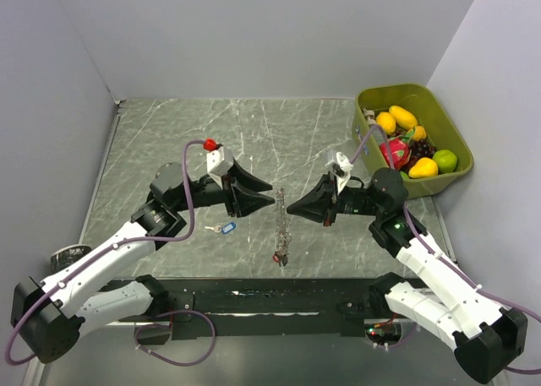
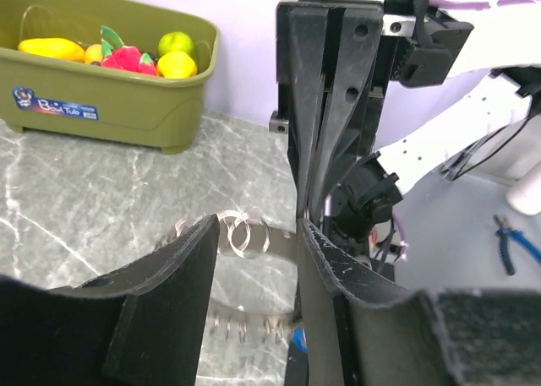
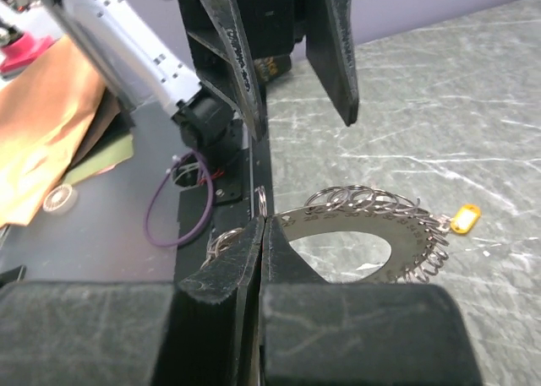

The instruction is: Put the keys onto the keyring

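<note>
The keyring point(image 1: 280, 221) is a flat metal ring plate edged with small split rings, and it stands on edge between the arms. My right gripper point(image 1: 290, 209) is shut on its rim, clearly so in the right wrist view point(image 3: 263, 223), where the plate point(image 3: 406, 234) shows. My left gripper point(image 1: 270, 197) is open, with its fingers just short of the ring, on its left side. A blue-tagged key point(image 1: 224, 228) lies on the table beside the left arm. A yellow-tagged key point(image 3: 465, 218) lies beyond the ring. A small red piece point(image 1: 279, 258) sits at the ring's near end.
A green bin point(image 1: 412, 89) of toy fruit stands at the back right and also shows in the left wrist view point(image 2: 127, 99). Grey walls close the back and sides. The dark base rail point(image 1: 270, 297) runs along the near edge. Blue-handled pliers point(image 2: 511, 242) lie off the table.
</note>
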Available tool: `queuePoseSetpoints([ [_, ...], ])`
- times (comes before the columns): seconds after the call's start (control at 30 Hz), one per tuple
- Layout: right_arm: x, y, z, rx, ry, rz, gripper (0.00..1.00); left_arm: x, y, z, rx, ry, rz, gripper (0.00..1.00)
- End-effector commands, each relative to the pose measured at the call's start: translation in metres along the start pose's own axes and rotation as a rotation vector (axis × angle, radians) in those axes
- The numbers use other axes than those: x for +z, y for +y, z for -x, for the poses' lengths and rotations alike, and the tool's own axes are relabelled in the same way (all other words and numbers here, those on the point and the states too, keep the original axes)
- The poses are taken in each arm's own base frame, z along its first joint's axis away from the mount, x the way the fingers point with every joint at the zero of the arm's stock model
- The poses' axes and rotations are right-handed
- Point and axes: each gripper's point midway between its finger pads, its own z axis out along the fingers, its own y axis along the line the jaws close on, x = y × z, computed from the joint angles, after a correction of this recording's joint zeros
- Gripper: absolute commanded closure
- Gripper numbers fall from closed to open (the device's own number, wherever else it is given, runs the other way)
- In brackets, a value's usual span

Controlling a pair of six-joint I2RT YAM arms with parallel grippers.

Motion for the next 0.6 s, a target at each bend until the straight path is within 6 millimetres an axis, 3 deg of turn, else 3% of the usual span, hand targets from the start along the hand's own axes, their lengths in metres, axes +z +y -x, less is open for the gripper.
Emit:
queuePoseSetpoints([
  [0.0,-0.003,0.002,0.033,-0.088,-0.130,-0.051,1.00,-0.013,-0.022,0.024,0.014,-0.113,-0.120,0.52],
  [0.17,-0.010,0.000,0.050,-0.066,-0.253,-0.121,1.00,-0.011,-0.026,0.024,0.005,-0.129,-0.161,0.52],
  [0.57,-0.016,0.005,0.062,-0.015,-0.375,-0.122,1.00,0.000,-0.028,0.023,-0.024,-0.123,-0.221,0.57],
])
